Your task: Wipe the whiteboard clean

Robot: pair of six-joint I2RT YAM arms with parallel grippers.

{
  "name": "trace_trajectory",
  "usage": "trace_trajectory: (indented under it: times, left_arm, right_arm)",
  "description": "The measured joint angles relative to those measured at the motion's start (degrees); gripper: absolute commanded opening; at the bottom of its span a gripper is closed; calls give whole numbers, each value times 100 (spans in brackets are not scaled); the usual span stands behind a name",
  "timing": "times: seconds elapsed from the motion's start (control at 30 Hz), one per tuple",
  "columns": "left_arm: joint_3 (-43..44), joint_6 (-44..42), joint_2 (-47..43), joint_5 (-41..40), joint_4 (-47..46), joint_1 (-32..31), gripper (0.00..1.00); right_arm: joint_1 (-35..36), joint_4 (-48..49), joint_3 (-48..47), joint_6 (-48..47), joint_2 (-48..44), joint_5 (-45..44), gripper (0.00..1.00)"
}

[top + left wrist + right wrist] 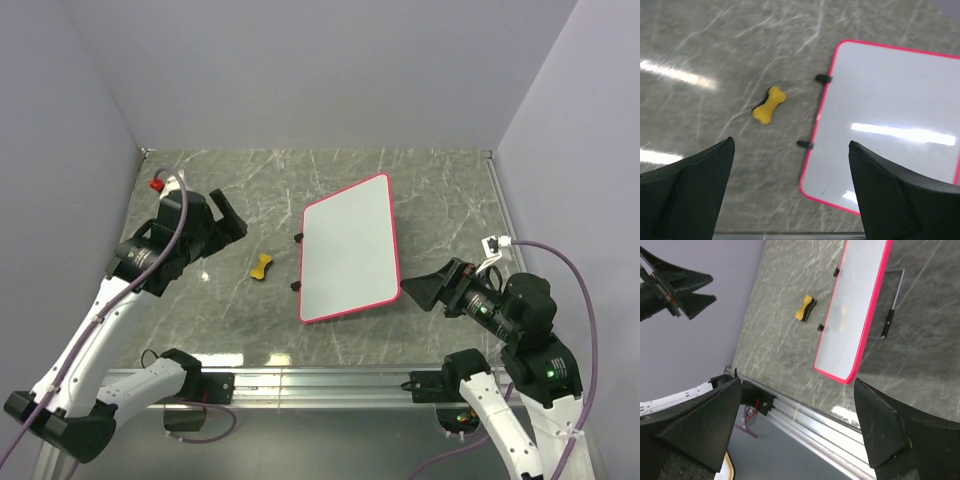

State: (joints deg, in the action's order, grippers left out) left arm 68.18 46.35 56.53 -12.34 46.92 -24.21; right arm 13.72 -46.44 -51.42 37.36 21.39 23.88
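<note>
The whiteboard (350, 250) stands tilted mid-table, white with a pink-red rim and two black clips on its left edge. Its surface looks blank apart from a tiny dark speck near the near corner in the left wrist view, where the whiteboard (890, 115) fills the right side. A small yellow bone-shaped eraser (262, 267) lies on the table just left of the board, also visible as the eraser (769, 104) and the eraser (804, 308). My left gripper (232, 218) hangs open above the table, left of the eraser. My right gripper (425, 287) stands open beside the board's near right corner, holding nothing.
A metal wire stand (892, 305) sticks out past the whiteboard's (855, 310) right side. An aluminium rail (320, 380) runs along the near table edge. Grey walls close in the left, back and right. A red fitting (157, 184) sits at the far left.
</note>
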Motion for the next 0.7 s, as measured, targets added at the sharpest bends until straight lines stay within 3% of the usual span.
trace_trajectory:
  times: [0.13,0.17,0.33,0.7]
  left_arm:
    - [0,236,-251,-566,905,-208,94]
    - [0,273,-348,-640,1086,-225,99]
    - [0,308,-1029,-693,1484,-229,99]
    - [-828,413,-2481,702,831,-232,99]
  right_arm:
    - [0,-48,221,79,-140,120,100]
    - [0,-57,258,103,-203,133,100]
    - [0,-81,452,267,-564,247,100]
    - [0,-160,706,476,-1086,267,100]
